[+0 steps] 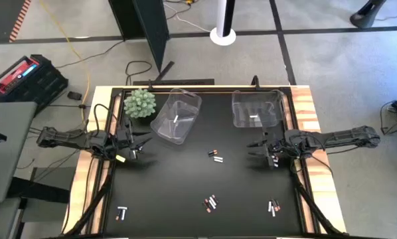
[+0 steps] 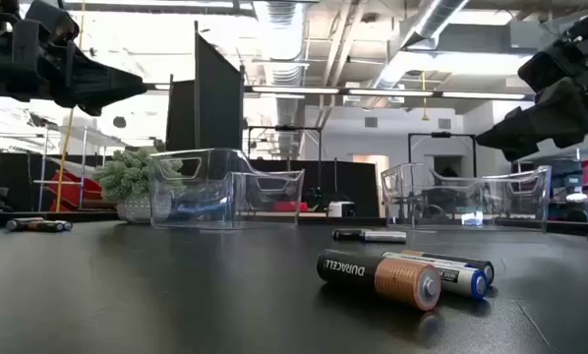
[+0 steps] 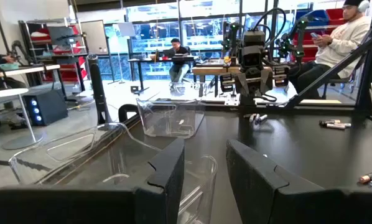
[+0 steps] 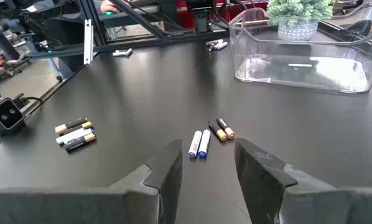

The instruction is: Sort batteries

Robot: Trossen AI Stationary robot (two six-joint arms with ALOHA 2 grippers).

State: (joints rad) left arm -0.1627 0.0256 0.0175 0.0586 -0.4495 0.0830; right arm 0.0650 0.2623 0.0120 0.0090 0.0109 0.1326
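Both grippers hover open above the black table, and neither holds anything. My left gripper [image 1: 143, 140] [image 3: 204, 155] is beside the left clear bin [image 1: 177, 117], which holds one white battery [image 1: 175, 119]. My right gripper [image 1: 253, 147] [image 4: 206, 155] is in front of the right clear bin [image 1: 255, 109], which also holds a white battery [image 1: 253, 117]. Loose batteries lie flat on the table. A mixed group of dark and white cells [image 1: 215, 156] [image 4: 209, 138] lies just ahead of the right fingers. Other groups lie toward the near edge [image 1: 210, 202], [image 1: 273, 208], [image 1: 122, 212].
A small green potted plant [image 1: 140, 103] stands at the far left corner next to the left bin. A raised frame [image 1: 298, 166] runs along the table's sides. In the low view, a dark copper-ended cell [image 2: 378, 276] and a blue-ended one lie close to the camera. People sit in the room beyond.
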